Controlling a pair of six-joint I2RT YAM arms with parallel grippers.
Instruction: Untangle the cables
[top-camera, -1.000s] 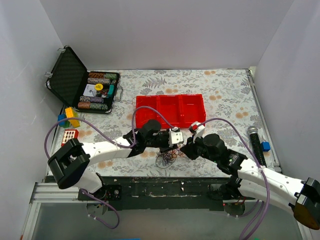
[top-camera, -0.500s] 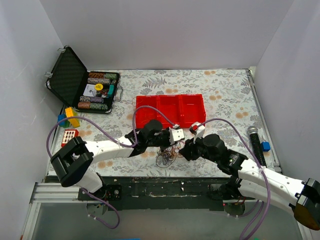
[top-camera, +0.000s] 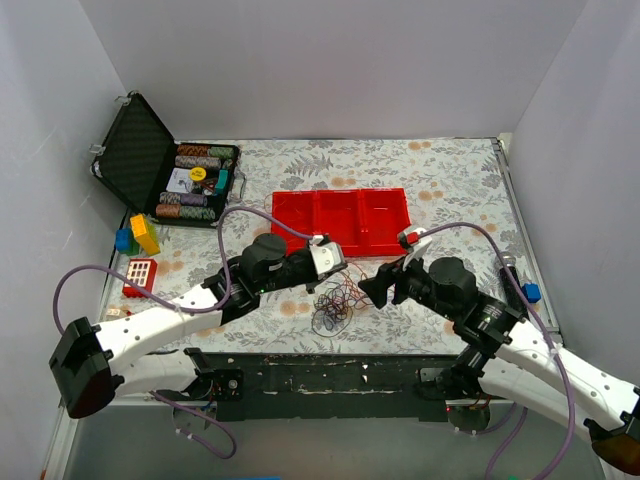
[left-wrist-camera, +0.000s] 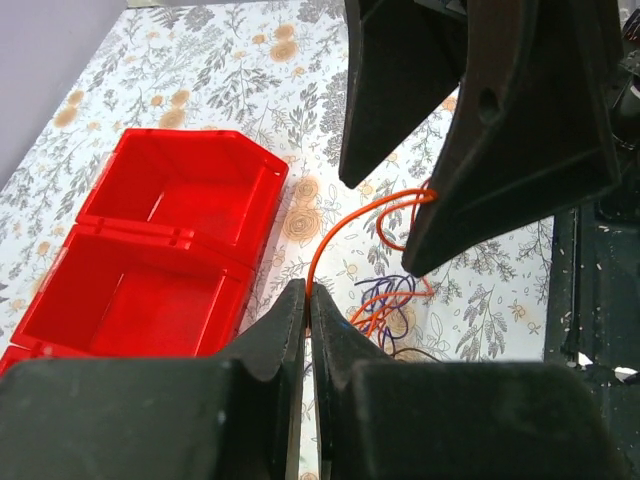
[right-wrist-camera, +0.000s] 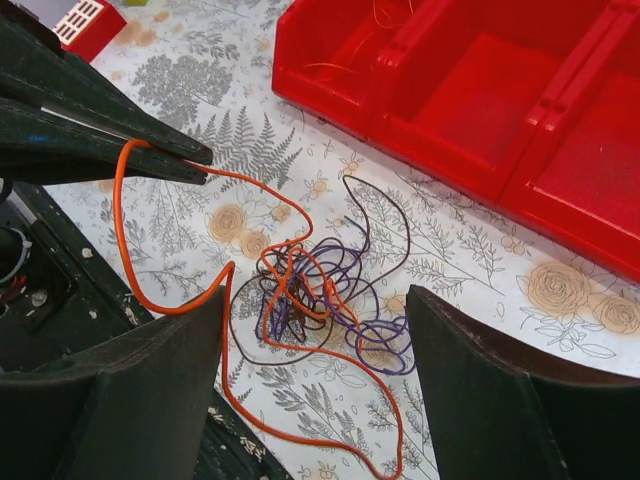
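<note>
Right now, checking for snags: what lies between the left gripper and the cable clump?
Only the orange wire pinched by the left gripper, arcing over bare floral cloth to the clump; the right wrist view shows it.

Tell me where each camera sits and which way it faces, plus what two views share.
Top external: above and behind the arms, looking down on the table; both arms show, left gripper and right gripper flanking the cables.
Left wrist: on the left arm, facing the red tray; its own fingers pinch the orange wire.
Right wrist: on the right arm, looking down at the cables between its open fingers.
Shared by both wrist views: the orange wire.
</note>
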